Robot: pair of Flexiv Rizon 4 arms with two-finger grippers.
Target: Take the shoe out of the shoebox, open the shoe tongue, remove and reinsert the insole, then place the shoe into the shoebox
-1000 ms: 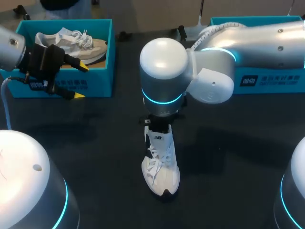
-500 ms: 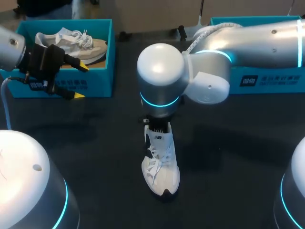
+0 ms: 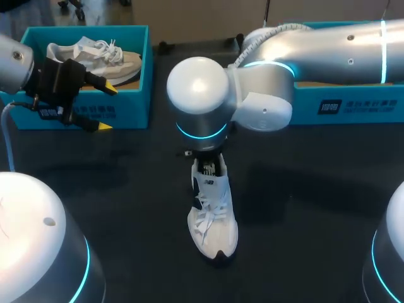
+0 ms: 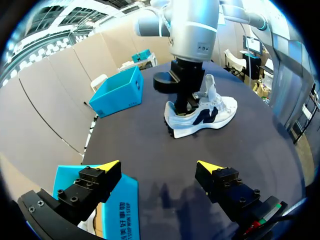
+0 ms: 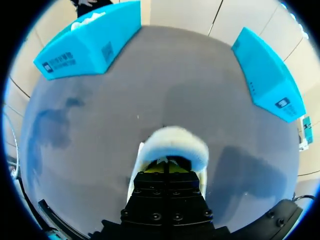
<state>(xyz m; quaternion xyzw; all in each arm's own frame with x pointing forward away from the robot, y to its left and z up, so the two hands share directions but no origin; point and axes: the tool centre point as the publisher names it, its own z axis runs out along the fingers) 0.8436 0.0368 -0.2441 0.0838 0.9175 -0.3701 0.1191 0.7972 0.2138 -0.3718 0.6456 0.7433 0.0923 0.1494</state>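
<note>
Left fingers: spread wide, nothing between them. They hang at the front wall of the left shoebox, and one corner of it sits right beside one tip in the left wrist view.

Left shoebox: teal card, rectangular, open top. Inside is one beige-and-white sneaker, lying lengthwise with its laces up.

Table: dark, matte, flat.

Shoe: out of both boxes, upright on its sole mid-table, well ahead of the left fingers. White mesh upper, navy side panel, white laces, dark outsole showing at the toe. Long axis runs near-to-far in the head view, with the toe towards the robot and the heel away from it. It is seen side-on from the left wrist.

Right arm: smooth silver shell with a cyan ring, and its wrist stands straight over the shoe's heel end.

Right fingers: down at the padded white heel collar, with only a sliver of yellow showing. They are closed.

Right shoebox: same teal card, well beyond the shoe. Its contents are hidden by the right arm.
</note>
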